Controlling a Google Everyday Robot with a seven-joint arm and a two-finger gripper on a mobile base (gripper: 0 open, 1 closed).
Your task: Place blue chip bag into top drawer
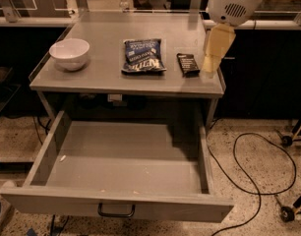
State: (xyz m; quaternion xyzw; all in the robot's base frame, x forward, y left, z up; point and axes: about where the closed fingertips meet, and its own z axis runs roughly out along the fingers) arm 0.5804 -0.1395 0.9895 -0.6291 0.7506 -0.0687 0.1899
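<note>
The blue chip bag [143,56] lies flat on the grey table top, near its middle. The top drawer [121,208] stands pulled wide open below the table, nothing inside but a few crumbs. My gripper [209,69] hangs from the white arm at the upper right, its pale yellowish tip over the table's right front corner, just right of a small black packet [188,64] and well right of the bag. It holds nothing that I can see.
A white bowl [70,53] sits at the table's left. A black cable [254,181] loops over the floor on the right, with cart wheels [287,140] beyond it. A dark counter runs behind the table.
</note>
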